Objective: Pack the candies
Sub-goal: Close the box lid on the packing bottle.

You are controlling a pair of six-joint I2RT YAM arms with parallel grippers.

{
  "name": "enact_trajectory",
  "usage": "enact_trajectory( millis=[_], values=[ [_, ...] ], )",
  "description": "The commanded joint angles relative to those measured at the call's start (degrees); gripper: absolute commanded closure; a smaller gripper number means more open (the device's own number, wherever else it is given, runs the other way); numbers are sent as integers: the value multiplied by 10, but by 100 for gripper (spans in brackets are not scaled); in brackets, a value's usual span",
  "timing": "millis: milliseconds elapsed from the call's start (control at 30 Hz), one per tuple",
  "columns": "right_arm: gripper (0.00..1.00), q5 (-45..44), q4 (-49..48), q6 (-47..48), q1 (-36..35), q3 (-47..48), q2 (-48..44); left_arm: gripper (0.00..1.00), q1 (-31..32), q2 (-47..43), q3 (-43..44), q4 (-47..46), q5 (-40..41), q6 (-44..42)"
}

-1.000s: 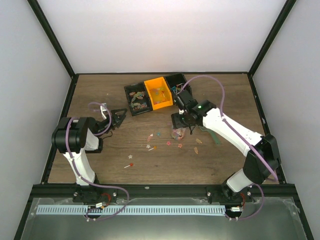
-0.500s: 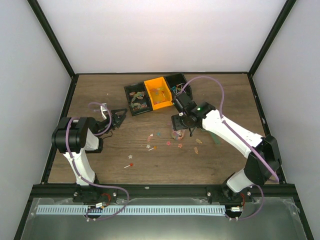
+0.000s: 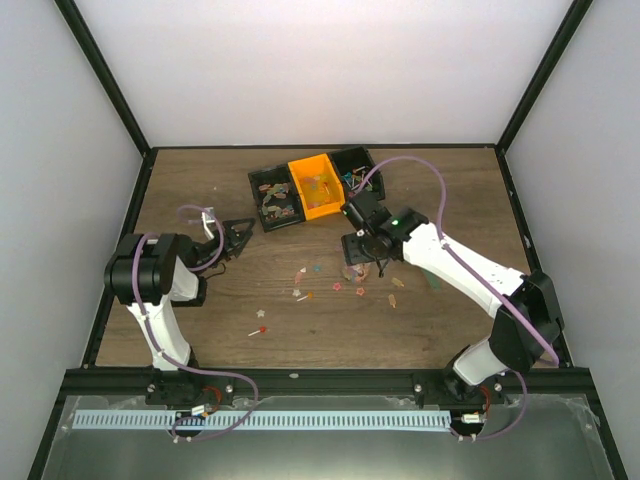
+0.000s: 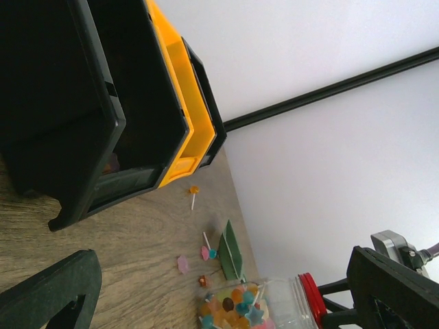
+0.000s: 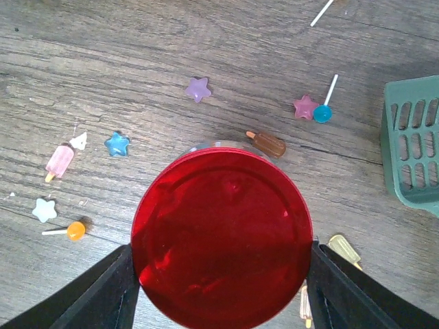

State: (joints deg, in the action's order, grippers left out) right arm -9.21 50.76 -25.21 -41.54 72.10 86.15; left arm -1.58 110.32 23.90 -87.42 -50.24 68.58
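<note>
Right pincer (image 5: 221,291): clamped on red lid (image 5: 221,233) of jar (image 4: 274,303).
Left pincer (image 3: 238,237): wide, holding nothing.
Candies (image 5: 117,144): scattered on worktop (image 5: 137,41) around jar.

Overhead camera behind the arm bases (image 3: 187,388) faces 12 o'clock over the tabletop (image 3: 200,180). Right wrist camera looks straight down, close on the red lid (image 5: 221,236); left wrist skims low toward 2 o'clock, sharing it.

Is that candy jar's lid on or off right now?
On. The red lid covers the jar from above, between the fingers of the right gripper; the left wrist view shows it seated too. Tightness: cannot tell.
</note>
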Motion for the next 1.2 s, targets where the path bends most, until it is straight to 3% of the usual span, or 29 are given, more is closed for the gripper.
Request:
enact_trajectory(
  millis=[0, 700, 1167],
  values=[
    [38, -10, 9, -10, -12, 6, -13, 0, 2, 6, 4, -142, -3, -9],
    [37, -32, 28, -29, -37, 15, 0, 0, 2, 9, 6, -142, -4, -9],
    [29, -35, 29, -27, -37, 22, -6, 0, 3, 10, 6, -142, -4, -8]
  ],
)
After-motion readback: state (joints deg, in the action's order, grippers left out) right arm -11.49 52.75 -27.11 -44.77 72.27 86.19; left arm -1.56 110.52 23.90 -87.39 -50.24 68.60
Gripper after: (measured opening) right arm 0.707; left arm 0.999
